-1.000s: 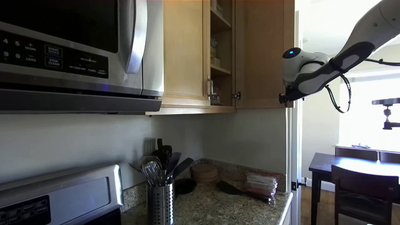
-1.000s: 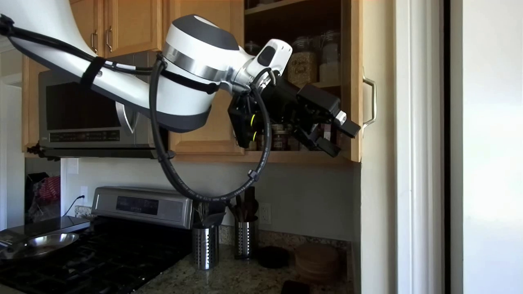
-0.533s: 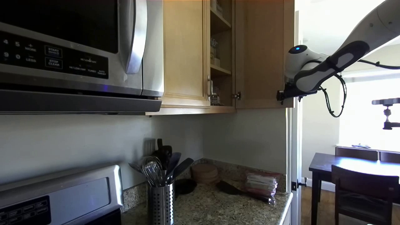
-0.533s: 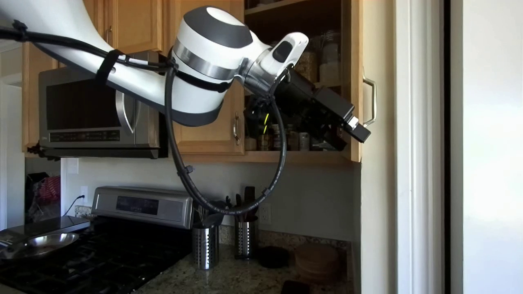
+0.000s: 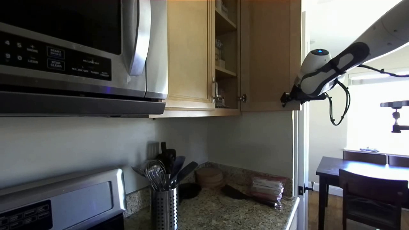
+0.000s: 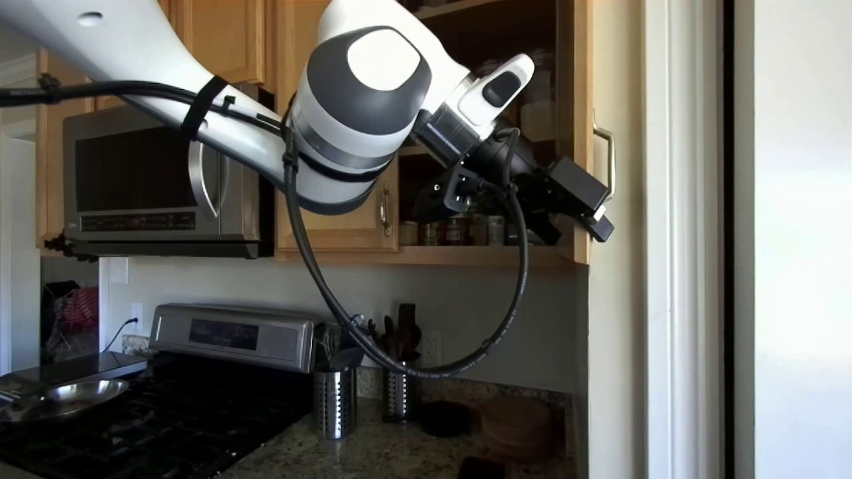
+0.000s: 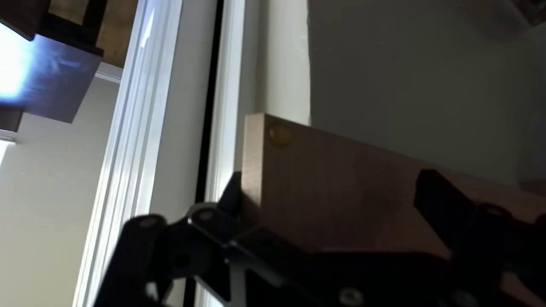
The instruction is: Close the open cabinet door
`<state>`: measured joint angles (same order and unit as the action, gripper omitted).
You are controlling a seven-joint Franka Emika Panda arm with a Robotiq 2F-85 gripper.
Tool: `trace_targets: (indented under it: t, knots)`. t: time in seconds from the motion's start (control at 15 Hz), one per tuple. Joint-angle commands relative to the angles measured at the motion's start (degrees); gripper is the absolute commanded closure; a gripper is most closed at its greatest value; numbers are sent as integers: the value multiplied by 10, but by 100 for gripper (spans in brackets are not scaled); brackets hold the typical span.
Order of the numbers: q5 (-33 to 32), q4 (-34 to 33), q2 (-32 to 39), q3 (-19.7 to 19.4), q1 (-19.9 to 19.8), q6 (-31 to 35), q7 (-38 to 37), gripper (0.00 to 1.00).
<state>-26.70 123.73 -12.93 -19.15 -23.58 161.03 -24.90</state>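
The cabinet door [image 5: 265, 57] stands open, light maple, its inner face showing in an exterior view. In an exterior view I see it nearly edge-on [image 6: 583, 126], with its metal bar handle [image 6: 609, 163] on the outer face. In the wrist view its lower corner [image 7: 307, 170] fills the middle. My gripper [image 6: 576, 231] is open at the door's lower free edge; it also shows in an exterior view [image 5: 283, 99] and in the wrist view [image 7: 330, 181]. One finger is past the edge on the handle side, the other on the inner side, apart from the face.
A matching door [image 5: 191, 51] is shut beside the open cabinet, near the microwave [image 5: 156, 48]. Jars and cans [image 6: 496, 229] stand on the shelves. A white door frame [image 6: 679, 266] is close on the handle side. A utensil holder [image 6: 336, 406] stands on the counter below.
The arm has turned and moved toward the door's free edge. One finger has passed to the handle side of that edge. The door has not visibly moved.
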Motion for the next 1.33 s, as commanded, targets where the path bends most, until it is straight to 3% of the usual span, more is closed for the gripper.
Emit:
trace_targets:
  t: [0.0,0.2,0.47,0.67,1.07,1.27]
  knots:
    - [127,14,-5,-8,38,25,130,0]
    - [227,23,-45,6,59,-66,193,0]
    - [226,41,-109,48,63,-190,211,0]
    - [250,51,-142,71,98,-252,222,0]
    - [376,49,-134,75,203,-265,288,0]
    - [424,48,-124,69,229,-273,335,0]
